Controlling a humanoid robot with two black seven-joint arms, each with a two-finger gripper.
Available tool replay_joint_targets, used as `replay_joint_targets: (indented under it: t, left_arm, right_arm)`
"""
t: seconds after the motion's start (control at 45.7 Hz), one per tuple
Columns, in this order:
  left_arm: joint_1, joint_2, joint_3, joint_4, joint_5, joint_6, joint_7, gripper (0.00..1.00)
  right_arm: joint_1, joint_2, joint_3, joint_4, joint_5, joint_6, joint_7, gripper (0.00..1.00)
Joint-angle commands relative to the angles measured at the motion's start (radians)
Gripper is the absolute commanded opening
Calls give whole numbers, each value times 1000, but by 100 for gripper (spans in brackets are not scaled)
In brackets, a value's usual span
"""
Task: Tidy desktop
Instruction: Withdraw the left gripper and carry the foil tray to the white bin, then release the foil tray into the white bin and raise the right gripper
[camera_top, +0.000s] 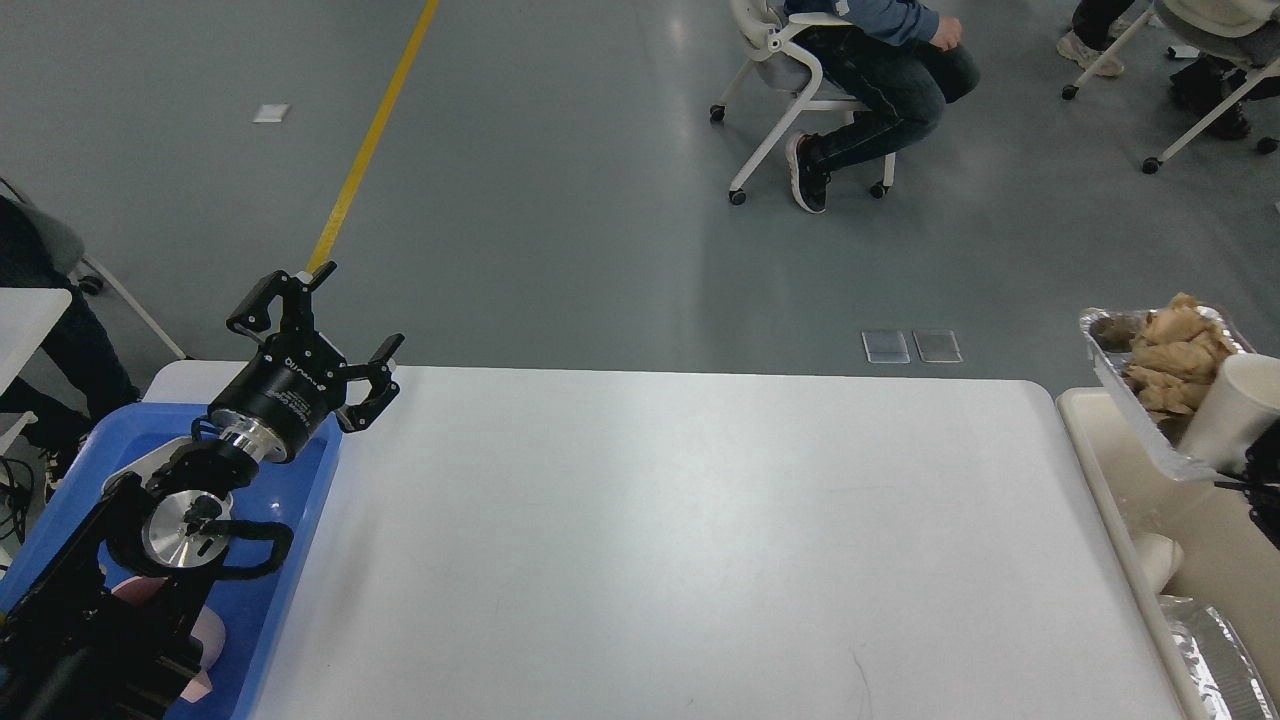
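Left gripper (345, 320) above blue tray (290, 560), jaws apart, empty; desktop (700, 540) alongside; right gripper's jaws indiscernible.

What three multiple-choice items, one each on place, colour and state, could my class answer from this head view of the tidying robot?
1. Where is the blue tray?
A. left end of the desktop
B. right end
C. on the floor

2. What colour is the floor line?
A. red
B. yellow
C. white

3. How is the left gripper?
A. shut on a cup
B. open and empty
C. out of view

Answers:
1 A, the tray lies at the left edge under the left arm.
2 B, the stripe is yellow.
3 B, its fingers are spread with nothing between them.
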Motion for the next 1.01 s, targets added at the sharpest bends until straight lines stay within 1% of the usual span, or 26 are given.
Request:
replay_joint_targets:
  t: [0.0, 0.131, 0.153, 0.175, 0.219, 0.241, 0.263, 0.438, 0.547, 0.613, 0.657, 0.701, 0.723, 0.766, 0.854, 0.876, 0.92, 0.985]
  left_arm:
    - [-1, 2, 0, 13, 1, -2, -1, 97]
    - [1, 2, 0, 19, 1, -2, -1, 97]
    - [1, 2, 0, 20, 1, -4, -1, 97]
    - [1, 2, 0, 20, -1, -4, -1, 97]
    - [1, 2, 0, 20, -1, -4, -1, 97]
    - [1, 2, 0, 20, -1, -4, -1, 97]
    - [1, 2, 0, 22, 1, -4, 0, 97]
    - [-1, 5, 0, 22, 1, -2, 0, 97]
    - [1, 9, 0, 22, -1, -1, 0, 97]
    - [1, 12, 0, 23, -1, -1, 0, 97]
    - [1, 13, 0, 22, -1, -1, 0, 97]
    - [2, 15, 0, 23, -1, -1, 0, 97]
    - [2, 16, -1, 23, -1, -1, 0, 97]
    - [4, 16, -1, 23, -1, -1, 0, 97]
    - [4, 16, -1, 23, -1, 1, 2, 97]
    - [4, 16, -1, 23, -1, 1, 0, 97]
    - [4, 18, -1, 23, -1, 2, 0, 97]
    - [4, 16, -1, 23, -1, 2, 0, 97]
  right_arm:
    - [-8, 23, -4, -142, 0, 5, 3, 0]
    - [-36, 47, -1, -205, -1, -1, 3, 0]
    - [-39, 50, -1, -212, -3, -7, 3, 19]
    - [-42, 53, -1, -222, -4, -10, 2, 42]
    - [-47, 58, -7, -251, -6, -27, 3, 83]
    - [-48, 61, -7, -269, -4, -38, 2, 98]
    - [-47, 69, -9, -284, -6, -49, 2, 100]
    - [-38, 115, -9, -386, -15, -64, 2, 100]
    - [-12, 136, -10, -398, -17, -69, 2, 100]
    - [7, 142, -1, -400, -17, -73, 9, 100]
    - [24, 155, 1, -400, -15, -73, 28, 100]
    - [38, 171, -1, -398, -15, -73, 68, 100]
    - [42, 173, -1, -400, -17, -73, 95, 100]
    - [45, 173, -1, -398, -17, -73, 164, 100]
    - [36, 170, -13, -400, -26, -73, 325, 100]
    - [32, 172, -22, -400, -35, -72, 353, 100]
    - [38, 173, -51, -400, -67, -73, 382, 100]
    - [48, 182, -93, -397, -93, -73, 387, 100]
